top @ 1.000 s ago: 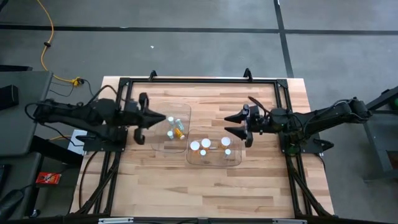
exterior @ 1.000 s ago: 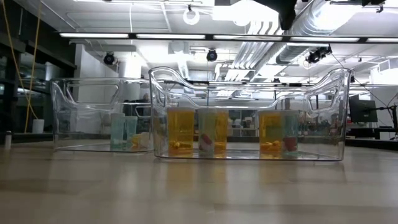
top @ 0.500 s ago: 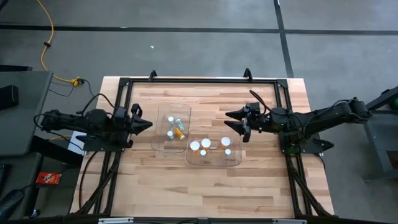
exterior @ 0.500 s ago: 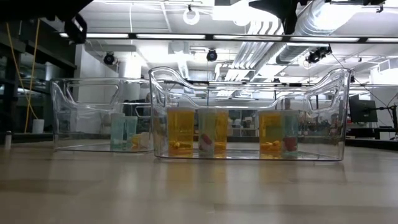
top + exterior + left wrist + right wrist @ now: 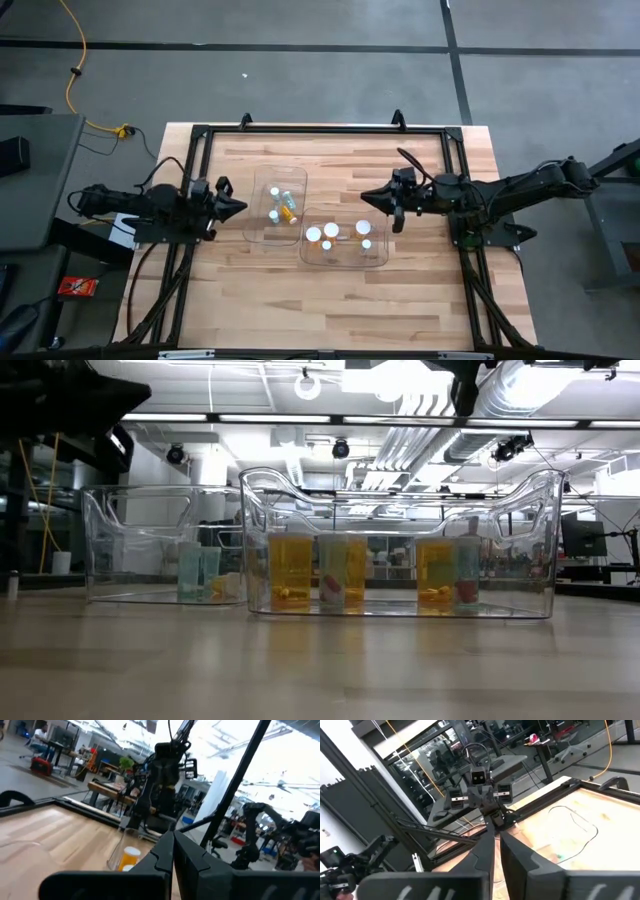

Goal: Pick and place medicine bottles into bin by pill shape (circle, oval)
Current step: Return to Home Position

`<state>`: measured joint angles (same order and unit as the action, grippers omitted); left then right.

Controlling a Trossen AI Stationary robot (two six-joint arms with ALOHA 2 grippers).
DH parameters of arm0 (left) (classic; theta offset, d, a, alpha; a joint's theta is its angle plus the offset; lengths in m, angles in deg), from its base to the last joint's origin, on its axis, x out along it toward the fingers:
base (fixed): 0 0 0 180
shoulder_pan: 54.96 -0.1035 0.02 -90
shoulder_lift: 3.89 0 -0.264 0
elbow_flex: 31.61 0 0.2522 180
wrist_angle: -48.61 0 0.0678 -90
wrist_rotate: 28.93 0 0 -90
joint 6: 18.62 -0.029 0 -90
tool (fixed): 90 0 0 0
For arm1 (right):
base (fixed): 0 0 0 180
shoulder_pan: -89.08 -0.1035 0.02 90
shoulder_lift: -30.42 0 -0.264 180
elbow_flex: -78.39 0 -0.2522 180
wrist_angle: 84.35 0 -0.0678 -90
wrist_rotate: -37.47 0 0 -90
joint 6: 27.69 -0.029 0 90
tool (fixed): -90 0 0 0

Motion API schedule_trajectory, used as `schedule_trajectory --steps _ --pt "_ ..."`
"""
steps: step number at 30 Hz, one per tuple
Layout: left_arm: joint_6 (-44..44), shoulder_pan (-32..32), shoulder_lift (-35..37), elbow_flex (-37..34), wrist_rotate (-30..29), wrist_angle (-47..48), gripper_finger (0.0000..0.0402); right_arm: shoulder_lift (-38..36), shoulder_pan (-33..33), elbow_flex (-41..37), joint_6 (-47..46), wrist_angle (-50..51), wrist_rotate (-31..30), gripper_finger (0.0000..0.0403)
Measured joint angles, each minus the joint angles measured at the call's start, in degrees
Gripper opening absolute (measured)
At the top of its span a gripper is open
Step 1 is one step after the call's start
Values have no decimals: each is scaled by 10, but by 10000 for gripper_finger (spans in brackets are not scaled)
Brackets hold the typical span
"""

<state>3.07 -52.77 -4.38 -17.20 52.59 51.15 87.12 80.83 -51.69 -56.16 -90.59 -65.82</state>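
- Bottles all sit inside the two clear bins. None shows on the bare table.
- The left bin holds about four. Most stand upright, and one amber bottle seems to lie on its side.
- The right bin, just beside it and nearer the low camera, holds five. All stand upright, with their white caps facing up.
- The sorting looks finished, and only parking the arms seems left. The pills are too small to check circle against oval.
- The left gripper has its fingers pressed together and holds nothing. It hangs over the table's left edge, near the left bin but apart from it.
- The right gripper is empty too, its fingers drawn together with only a sliver between them. It hovers right of the bins, near the right bin's far corner but clear of it.
- The bins are hard, glossy, see-through plastic with rounded corners and rims that rise at the ends into handles.
- The bottles are small, smooth cylinders, either translucent amber or pale green-white. They look light and easy to tip.
- The table is light wooden planking with a smooth, matt finish. A thin black frame runs around it.
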Motion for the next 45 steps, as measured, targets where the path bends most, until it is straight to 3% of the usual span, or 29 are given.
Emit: schedule_trajectory --steps 7,13,19,30,39,45 --pt "-16 0 2 0 6 2 0 0 0 0 -2 1 24 5" --pt "-9 0 2 0 -17 68 0 -1 0 0 -1 17 57 2" --pt "-9 0 1 0 -16 91 1 -43 0 -1 3 95 69 0" --pt "-9 0 1 0 -16 89 1 -179 26 -191 -9 -39 84 0" --pt "-9 0 1 0 -16 89 3 -340 76 -300 3 -29 165 0" --pt "-9 0 1 0 -16 89 3 -450 72 -329 33 49 169 0"
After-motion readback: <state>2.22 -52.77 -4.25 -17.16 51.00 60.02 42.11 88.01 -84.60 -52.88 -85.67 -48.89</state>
